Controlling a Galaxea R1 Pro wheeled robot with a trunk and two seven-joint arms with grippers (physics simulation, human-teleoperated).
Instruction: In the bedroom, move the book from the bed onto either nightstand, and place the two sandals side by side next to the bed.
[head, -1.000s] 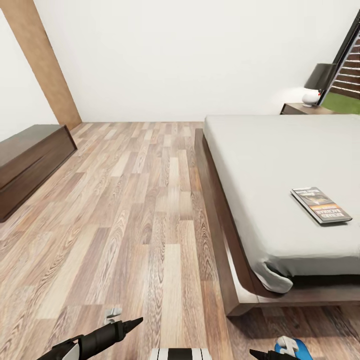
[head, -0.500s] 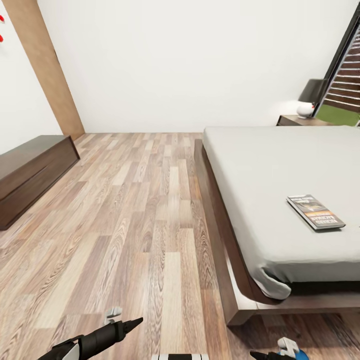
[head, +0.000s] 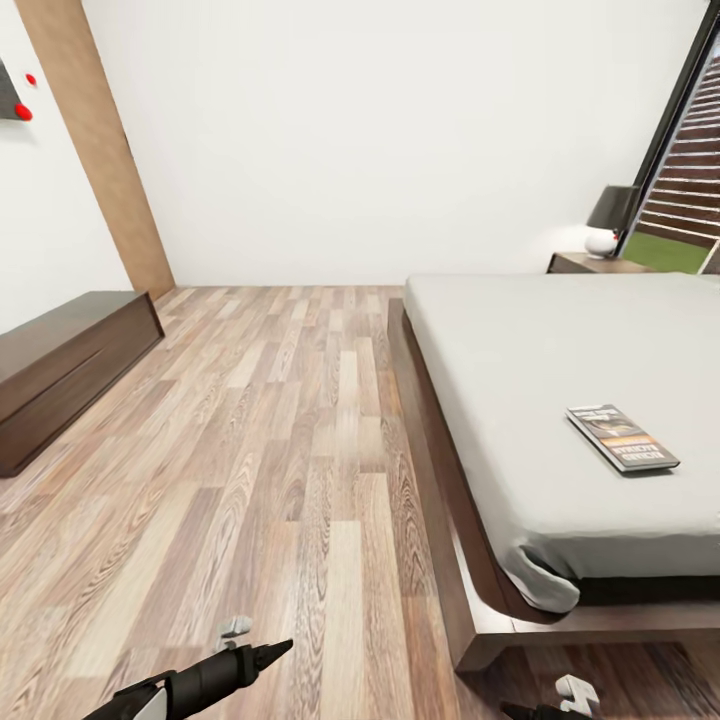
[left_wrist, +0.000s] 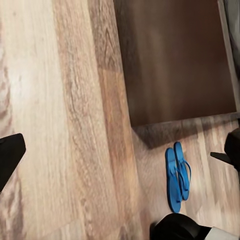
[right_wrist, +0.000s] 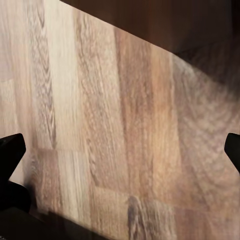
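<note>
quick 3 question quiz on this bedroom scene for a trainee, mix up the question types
1. True or false: the book lies on the bed.
2. Multiple choice: in the left wrist view, the two blue sandals lie A) side by side on the wood floor B) stacked on the nightstand C) one on the bed, one on the floor.
3. Fill in: the lamp with the dark shade stands on the ____ beyond the bed.

Key: 1 true. 2 A. 3 nightstand.
</note>
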